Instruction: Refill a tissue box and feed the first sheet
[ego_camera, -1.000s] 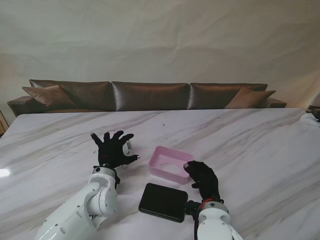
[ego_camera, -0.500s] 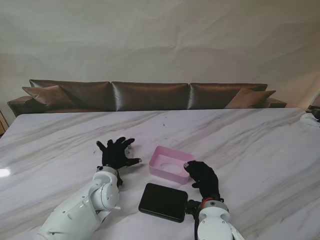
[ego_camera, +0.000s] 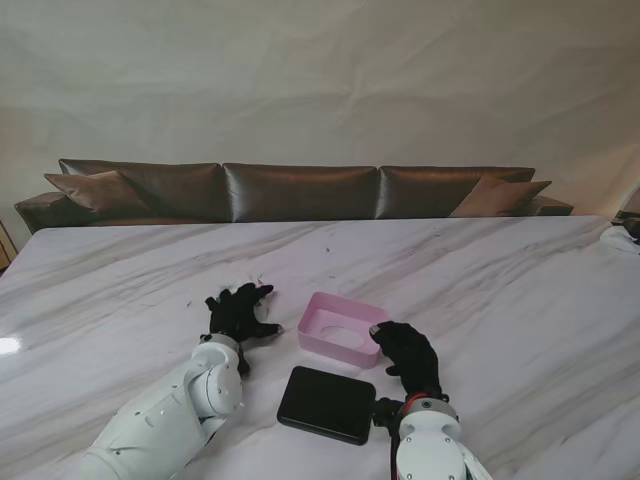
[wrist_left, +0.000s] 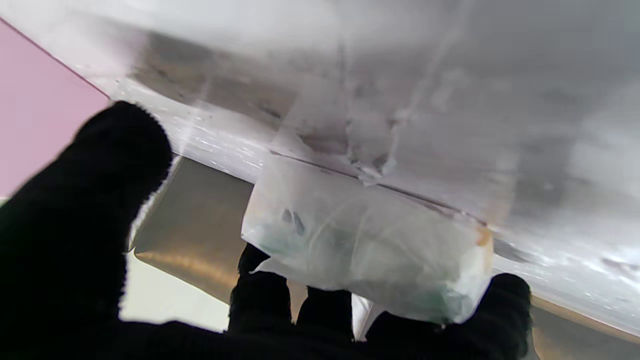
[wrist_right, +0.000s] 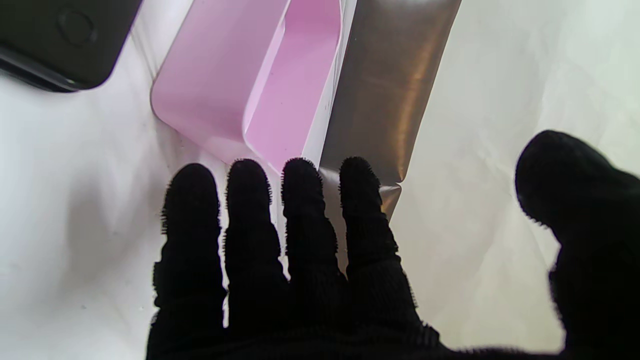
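There, on the marble bench, the pink tissue box lay with its oval opening showing, just beyond the tips of the right hand. That hand's four fingers were straight and close together, the thumb held wide to one side; in the right wrist view their tips reached the near edge of the box, though I could not tell whether they touched it. They held nothing. A black flat lid rested just behind that hand, toward the robot, between the two forearms.

The left hand sat to the other side of the box, palm down on the bench. In the left wrist view its fingers were open and spread against a clear plastic pack of tissues, the fingertips along the pack's near edge and the thumb set apart beside it. The pack lay on the bench right at those fingertips; whether it was truly gripped or only touched could not be told. A slice of pink box showed beyond the thumb.
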